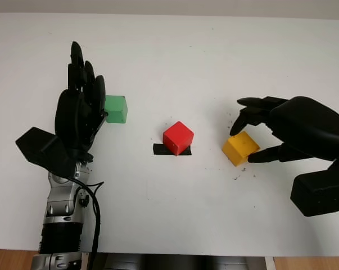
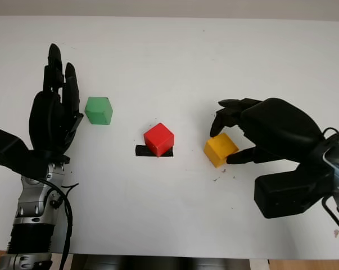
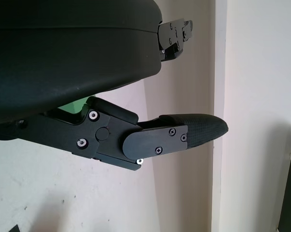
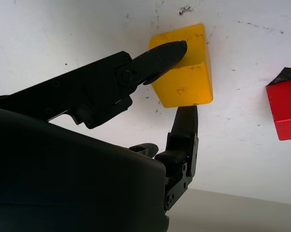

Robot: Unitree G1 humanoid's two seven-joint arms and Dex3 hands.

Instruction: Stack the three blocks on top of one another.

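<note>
A yellow block (image 1: 240, 148) sits on the white table (image 1: 186, 50), right of centre, turned at a slant. My right hand (image 1: 243, 143) is closed around it: one fingertip (image 4: 176, 48) presses its far side and the thumb (image 4: 185, 118) touches its near edge. The red block (image 1: 177, 137) stands in the middle on a strip of black tape (image 1: 159, 149). The green block (image 1: 116, 108) is at the left. My left hand (image 1: 87, 73) is held upright and open just left of the green block, apart from it.
The table's front edge (image 1: 175, 254) runs along the bottom, with my left forearm (image 1: 65, 208) and its cable rising over it. Dark specks (image 1: 236, 177) dot the surface around the yellow block.
</note>
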